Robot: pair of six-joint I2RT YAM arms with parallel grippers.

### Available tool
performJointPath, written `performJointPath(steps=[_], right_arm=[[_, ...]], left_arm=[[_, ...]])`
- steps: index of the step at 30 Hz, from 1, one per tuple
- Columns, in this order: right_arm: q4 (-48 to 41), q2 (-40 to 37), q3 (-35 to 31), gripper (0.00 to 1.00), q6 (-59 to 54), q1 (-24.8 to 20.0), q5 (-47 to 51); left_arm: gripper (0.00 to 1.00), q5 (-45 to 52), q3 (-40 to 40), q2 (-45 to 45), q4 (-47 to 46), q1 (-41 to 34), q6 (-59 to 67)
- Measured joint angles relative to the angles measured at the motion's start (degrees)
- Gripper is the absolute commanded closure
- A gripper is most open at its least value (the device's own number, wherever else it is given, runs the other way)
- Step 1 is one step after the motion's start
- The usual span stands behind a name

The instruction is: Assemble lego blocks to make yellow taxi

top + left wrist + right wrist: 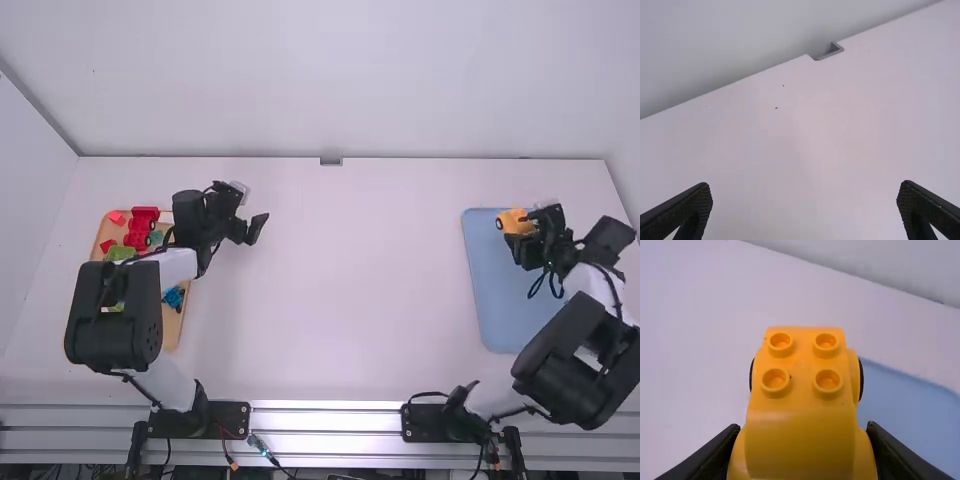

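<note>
On the white worktop (pixel 350 300), at its left side, there is an orange-brown tray (pixel 172 328). In it lie a red vehicle piece (pixel 141 226), small red blocks (pixel 117 217), a green block (pixel 121 253) and a blue block (pixel 174 298). The left arm (pixel 115 325) stands in the way: it passes above this tray and hides a part of it. At the right side is a blue mat (pixel 500 300); the right arm (pixel 575 365) covers its near right corner. A small grey notch (pixel 331 161) is at the far edge of the worktop.

The left pincer (pixel 255 229) is empty, its two fingers wide apart, to the right of the tray. The right pincer (pixel 522 229) grasps the yellow car piece (pixel 800 440) between its fingers, at the far part of the mat. This piece has four studs and dark wheels; it does not touch the mat.
</note>
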Motion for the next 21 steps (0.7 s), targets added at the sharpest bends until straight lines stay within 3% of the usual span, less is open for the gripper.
performJointPath(steps=[3, 11, 14, 15, 16, 21], right_arm=[[6.4, 5.0, -4.2, 0.45, 5.2, -3.1, -0.4], [6.3, 10.1, -6.5, 0.38, 9.3, -4.3, 2.0], [5.3, 10.1, -6.4, 0.18, 9.9, -4.3, 3.3], [5.3, 10.1, -6.4, 0.18, 9.9, -4.3, 3.3], [4.2, 10.1, -6.4, 0.01, 10.2, -4.3, 3.8], [-1.7, 10.1, -4.4, 0.01, 10.6, -4.3, 5.2]], left_arm=[[0.01, -0.2, 0.0, 0.0, 0.0, 0.0, -0.2], [0.01, -0.3, 0.0, 0.0, 0.1, 0.0, -0.2], [0.01, -0.2, 0.0, 0.0, -0.1, 0.0, -1.0], [0.01, -0.2, 0.0, 0.0, -0.1, 0.0, -1.0], [0.01, -0.2, 0.0, 0.0, -0.1, 0.0, -1.9], [0.01, -0.2, 0.0, 0.0, -1.9, 0.0, -4.0]])
